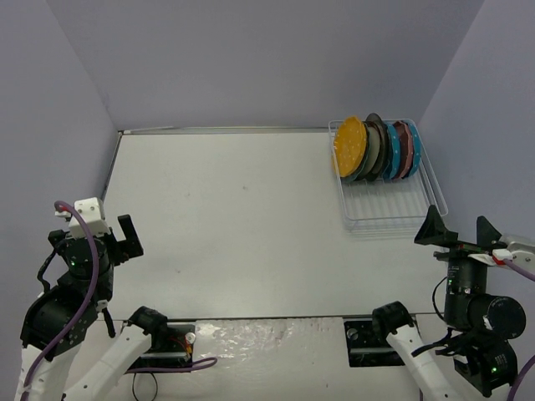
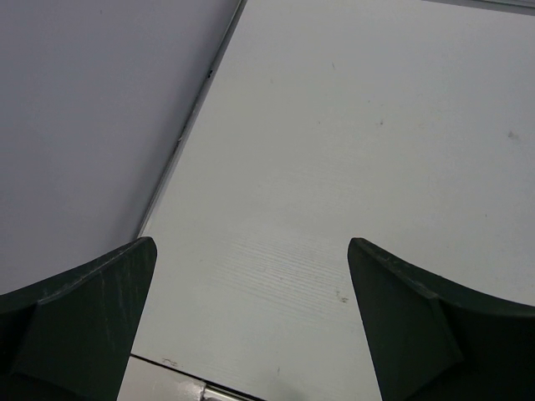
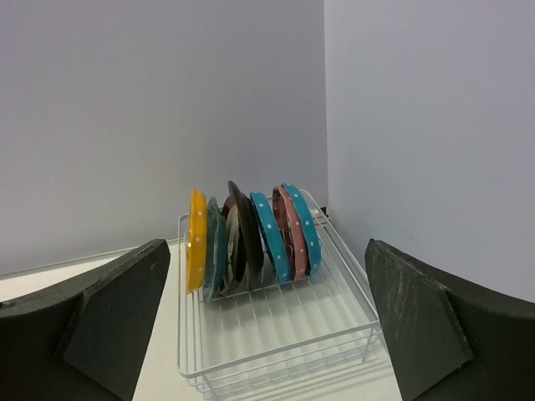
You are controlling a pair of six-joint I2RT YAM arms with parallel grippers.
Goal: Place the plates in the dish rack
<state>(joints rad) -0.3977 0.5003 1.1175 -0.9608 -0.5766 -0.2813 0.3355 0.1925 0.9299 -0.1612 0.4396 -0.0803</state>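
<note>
The white wire dish rack (image 1: 393, 213) stands at the table's far right; it also shows in the right wrist view (image 3: 276, 334). Several plates stand on edge in its far end: a yellow dotted one (image 1: 349, 145) (image 3: 196, 238), a teal one (image 3: 214, 242), two dark-rimmed ones (image 3: 242, 230), two blue dotted ones (image 3: 270, 234) and a pink one (image 3: 292, 225). My right gripper (image 1: 458, 230) (image 3: 267, 326) is open and empty, near the rack's near corner and facing it. My left gripper (image 1: 117, 236) (image 2: 251, 309) is open and empty above bare table at the near left.
Grey walls close the table in on the left, back and right. The table's left edge strip (image 2: 188, 125) runs beside the left gripper. The rack's near half holds no plates. A seam (image 1: 251, 319) crosses the table's near edge by the arm bases.
</note>
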